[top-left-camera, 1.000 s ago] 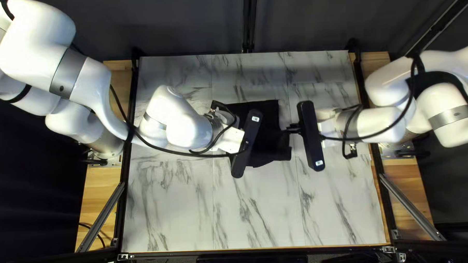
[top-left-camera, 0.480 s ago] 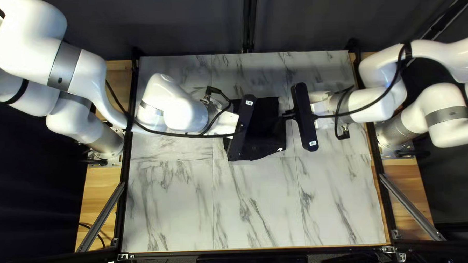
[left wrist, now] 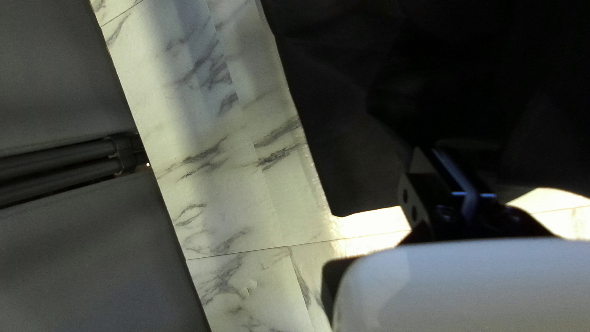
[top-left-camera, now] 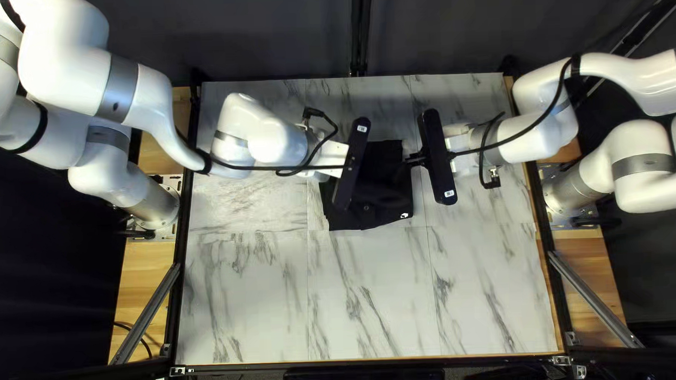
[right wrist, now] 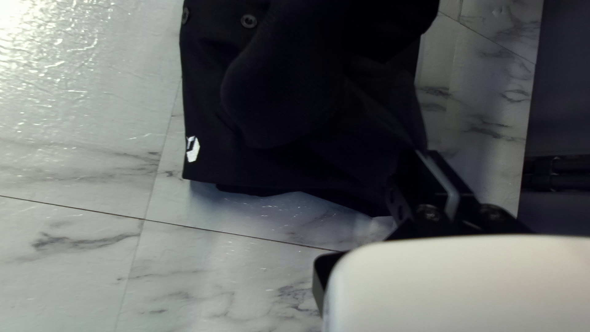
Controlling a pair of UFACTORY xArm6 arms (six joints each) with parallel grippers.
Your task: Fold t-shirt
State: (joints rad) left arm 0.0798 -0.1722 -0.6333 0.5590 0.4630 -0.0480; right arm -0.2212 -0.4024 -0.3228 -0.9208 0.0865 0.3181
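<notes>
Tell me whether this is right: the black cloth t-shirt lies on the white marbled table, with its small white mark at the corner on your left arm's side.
The side is wrong: the top left view shows the small white mark at the corner on my right arm's side. The black cloth t-shirt does lie on the white marbled table.

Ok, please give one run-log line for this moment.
black shirt on table; left gripper at shirt; right gripper at shirt; both grips unclear

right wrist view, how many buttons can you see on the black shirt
2. One button sits right at the edge of the shirt, along from the white mark; the other button lies farther in. More may be hidden.
</notes>
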